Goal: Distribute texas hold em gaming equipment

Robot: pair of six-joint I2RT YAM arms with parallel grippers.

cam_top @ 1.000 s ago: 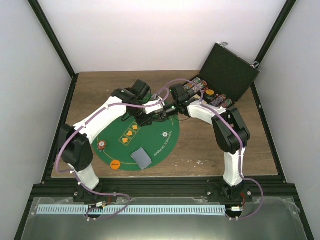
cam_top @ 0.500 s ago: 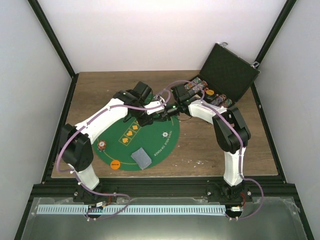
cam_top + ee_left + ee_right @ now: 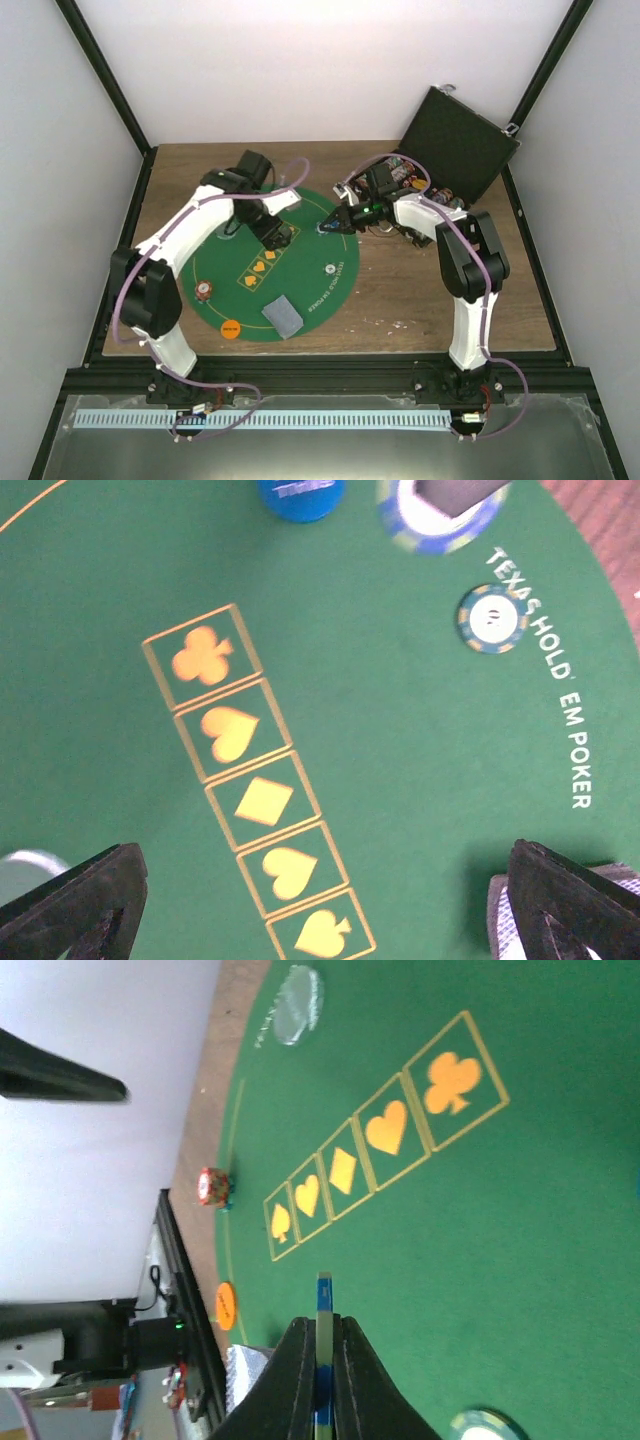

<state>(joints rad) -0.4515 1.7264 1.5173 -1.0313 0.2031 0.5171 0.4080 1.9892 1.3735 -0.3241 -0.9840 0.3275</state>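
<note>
Top external: black case (image 3: 460,140) holds chips (image 3: 408,172); right gripper (image 3: 322,1325) pinches a blue-striped chip (image 3: 322,1300), left gripper (image 3: 325,855) gapes.

Bright even light, soft shadows, striped chip (image 3: 440,535) blurred at edge

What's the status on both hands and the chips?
Left hand open, empty, above round green felt mat. Right hand shut on blue-and-white striped poker chip. Nothing blocking either.

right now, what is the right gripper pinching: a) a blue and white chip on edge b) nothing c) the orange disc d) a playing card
a: in the right wrist view the right gripper is shut on a thin blue and white chip held edge-on above the green mat.
</note>
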